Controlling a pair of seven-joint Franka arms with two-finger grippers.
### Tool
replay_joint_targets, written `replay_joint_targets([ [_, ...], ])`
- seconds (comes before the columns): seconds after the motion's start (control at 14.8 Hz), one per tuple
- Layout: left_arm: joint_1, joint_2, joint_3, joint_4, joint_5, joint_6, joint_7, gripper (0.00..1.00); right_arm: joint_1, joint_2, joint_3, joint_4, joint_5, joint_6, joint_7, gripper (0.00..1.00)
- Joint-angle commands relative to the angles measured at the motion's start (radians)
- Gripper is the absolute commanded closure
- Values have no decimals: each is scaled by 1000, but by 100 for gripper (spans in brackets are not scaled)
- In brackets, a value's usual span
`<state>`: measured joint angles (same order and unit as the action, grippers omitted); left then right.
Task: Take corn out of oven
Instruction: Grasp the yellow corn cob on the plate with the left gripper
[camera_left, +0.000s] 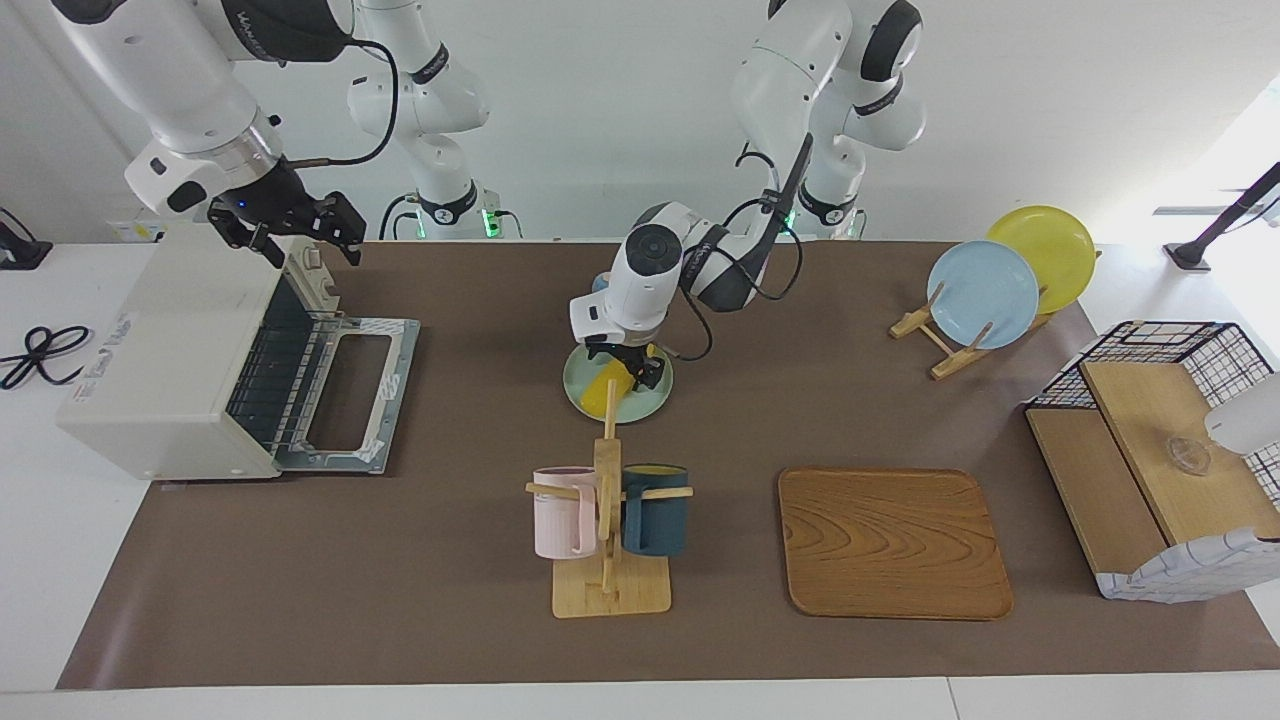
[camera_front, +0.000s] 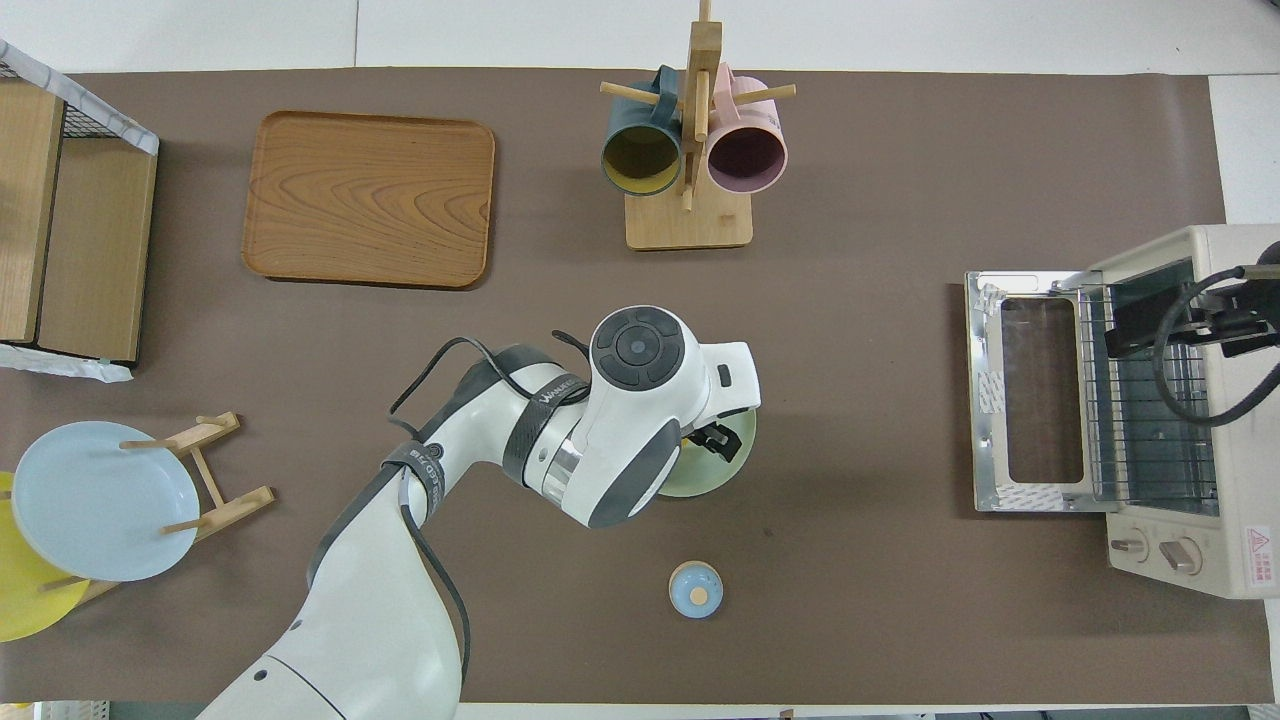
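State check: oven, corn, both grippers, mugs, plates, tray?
Off-white toaster oven: door dropped open, wire rack bare.
Yellow corn cob: lying on the pale green plate, out of the oven.
Left gripper: open, over the corn.
Right gripper: open, above the oven's top edge.
Pink mug and dark blue mug: hanging on the wooden mug tree.
Light blue plate and yellow plate: upright in the rack.
Wooden tray: empty.

Brown-matted table (camera_left: 420, 580) carries oven (camera_left: 170, 360), green plate (camera_left: 585, 385) (corn (camera_left: 602, 392) aboard), wooden tray (camera_left: 890, 540).
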<state>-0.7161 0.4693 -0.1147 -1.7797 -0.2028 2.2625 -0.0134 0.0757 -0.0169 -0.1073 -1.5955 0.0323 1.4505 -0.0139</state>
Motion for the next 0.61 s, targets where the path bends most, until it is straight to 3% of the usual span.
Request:
replay_joint_targets([
  [0.0,-16,-23,18,-29,17,22,-31,35,-1,-21,3,-21,-14,1,-11,0],
  [0.2,-13,-23,18,-23,16,0,-72,93,3,-21,4,-21,-9,-4,-12,0],
  [0.27,-13,-23,18,-20,16,-4,-98,100,1,-21,4,-21,-9,-4,-12,0],
  [0.54,3,-31,20,17,9,-76,-117,100,7,-23,6,-21,-12,-13,-11,0],
])
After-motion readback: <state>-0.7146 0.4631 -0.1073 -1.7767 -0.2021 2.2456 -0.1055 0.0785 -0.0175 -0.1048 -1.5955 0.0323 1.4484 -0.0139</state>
